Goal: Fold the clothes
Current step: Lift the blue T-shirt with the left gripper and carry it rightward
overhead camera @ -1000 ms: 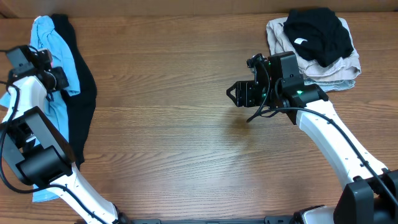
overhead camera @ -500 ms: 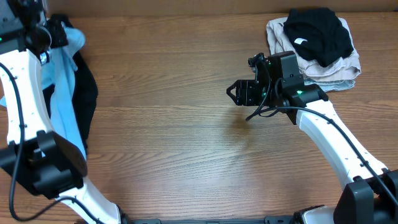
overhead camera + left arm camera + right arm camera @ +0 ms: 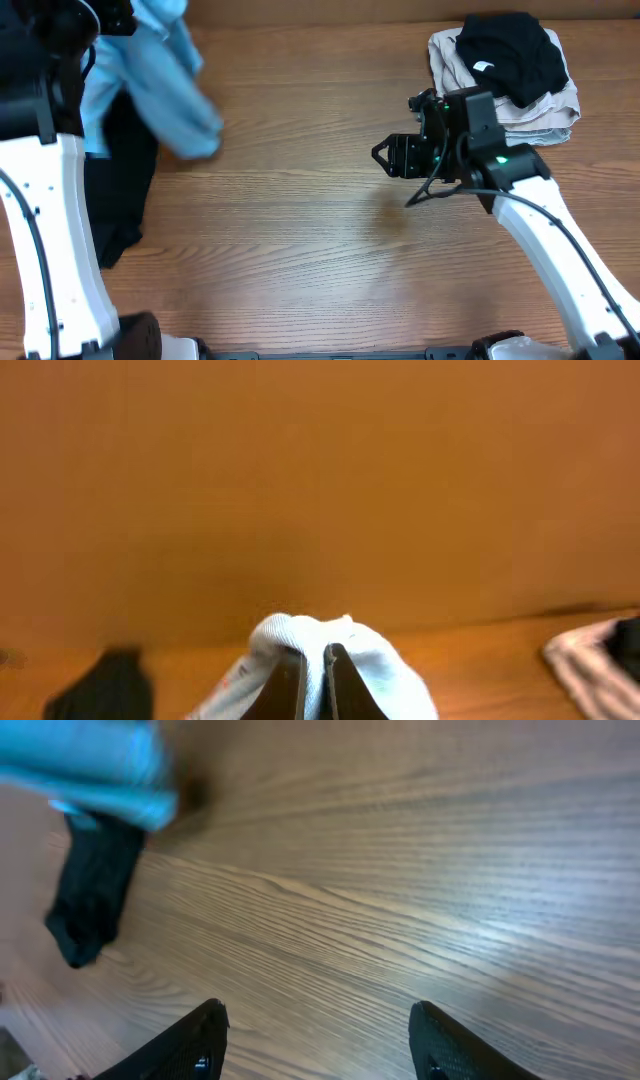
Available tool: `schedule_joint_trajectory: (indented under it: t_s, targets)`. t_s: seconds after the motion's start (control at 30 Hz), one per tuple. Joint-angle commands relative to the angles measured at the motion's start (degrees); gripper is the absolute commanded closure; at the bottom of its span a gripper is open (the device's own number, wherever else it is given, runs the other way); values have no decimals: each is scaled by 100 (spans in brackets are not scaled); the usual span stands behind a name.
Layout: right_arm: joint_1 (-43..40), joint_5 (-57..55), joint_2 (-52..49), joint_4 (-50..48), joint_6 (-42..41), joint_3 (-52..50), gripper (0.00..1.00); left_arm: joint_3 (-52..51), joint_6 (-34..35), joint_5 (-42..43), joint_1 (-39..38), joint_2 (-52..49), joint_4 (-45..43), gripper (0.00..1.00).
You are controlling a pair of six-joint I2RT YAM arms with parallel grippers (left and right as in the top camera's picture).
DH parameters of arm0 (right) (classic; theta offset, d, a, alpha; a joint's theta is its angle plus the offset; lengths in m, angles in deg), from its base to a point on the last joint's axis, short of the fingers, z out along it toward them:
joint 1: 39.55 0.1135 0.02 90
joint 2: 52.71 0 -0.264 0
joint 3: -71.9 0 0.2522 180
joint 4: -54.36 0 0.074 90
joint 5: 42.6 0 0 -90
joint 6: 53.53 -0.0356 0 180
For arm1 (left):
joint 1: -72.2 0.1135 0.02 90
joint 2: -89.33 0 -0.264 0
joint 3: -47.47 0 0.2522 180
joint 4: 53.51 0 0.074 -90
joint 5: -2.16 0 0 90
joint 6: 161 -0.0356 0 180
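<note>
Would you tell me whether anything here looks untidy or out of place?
The light blue T-shirt hangs bunched from the shut left gripper, far left, over a crumpled black garment. Far right, a second black garment sits heaped on a pale garment.
</note>
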Motion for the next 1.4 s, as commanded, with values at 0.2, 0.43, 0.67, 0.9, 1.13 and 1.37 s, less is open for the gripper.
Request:
schedule_joint_trajectory:
  t_s: [0.2, 0.43, 0.67, 0.9, 1.13, 1.37]
  targets:
    - [15, -140, 1113, 684, 208, 225, 37, 197, 415, 151, -1019, 739, -608, 96]
    - [15, -501, 1604, 1252, 227, 225, 37, 199, 562, 85, -1458, 1019, -669, 96]
    - [15, -669, 1681, 1368, 234, 223, 36, 199, 560, -481, -1676, 1073, -280, 96]
    - [15, -800, 1681, 1401, 227, 223, 36, 199, 492, -1687, -1676, 1351, 345, 96]
    - [15, -1040, 1661, 1405, 205, 223, 34, 199, 339, -2288, -1676, 1596, 911, 96]
    - [-42, -1117, 1572, 1421, 133, 223, 33, 197, 352, -1556, -1681, 1130, 1165, 96]
